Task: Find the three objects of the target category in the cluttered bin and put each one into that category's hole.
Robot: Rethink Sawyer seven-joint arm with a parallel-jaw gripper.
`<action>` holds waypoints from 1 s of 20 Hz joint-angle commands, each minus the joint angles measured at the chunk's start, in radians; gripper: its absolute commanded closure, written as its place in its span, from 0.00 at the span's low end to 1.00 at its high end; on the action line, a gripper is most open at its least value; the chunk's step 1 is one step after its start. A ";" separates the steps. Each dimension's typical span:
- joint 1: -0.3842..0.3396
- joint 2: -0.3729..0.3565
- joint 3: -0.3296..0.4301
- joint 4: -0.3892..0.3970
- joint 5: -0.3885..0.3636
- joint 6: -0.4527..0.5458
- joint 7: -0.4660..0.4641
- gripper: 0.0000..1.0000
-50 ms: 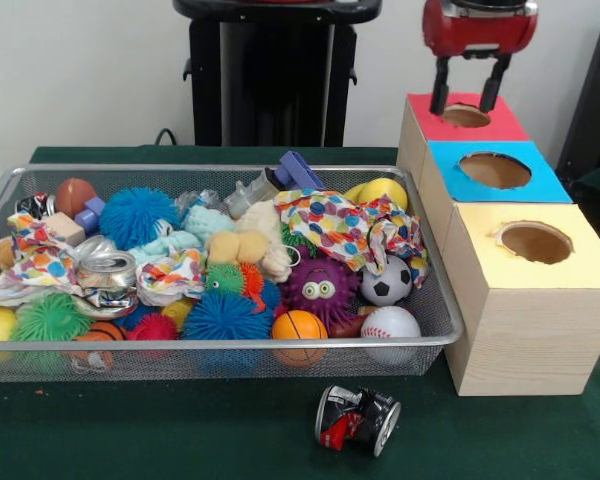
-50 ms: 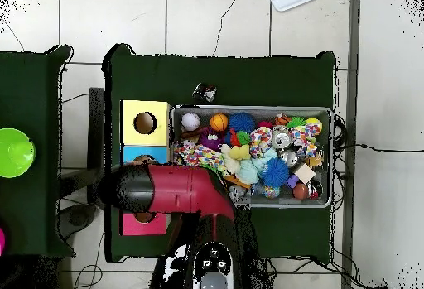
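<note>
Silver wire-mesh bin on the left is packed: a crushed silver drink can near its left end, a spiky blue rubber ball behind, a purple furry toy with googly eyes toward the right, a small soccer ball beside it. On the green cloth in front lies a crushed red-and-black can, outside the bin. Further right, three wooden boxes: yellow-topped, blue-topped, red-topped. The red-and-black gripper hangs over the blue box, fingers spread and holding nothing.
</note>
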 commanded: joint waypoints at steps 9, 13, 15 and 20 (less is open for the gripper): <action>-0.197 0.088 0.193 -0.206 -0.168 0.107 -0.188 0.00; -0.249 0.108 0.235 -0.228 -0.208 0.098 -0.217 0.00; -0.273 0.120 0.252 -0.238 -0.230 0.088 -0.224 0.00; -0.332 0.142 0.298 -0.258 -0.288 0.074 -0.246 0.00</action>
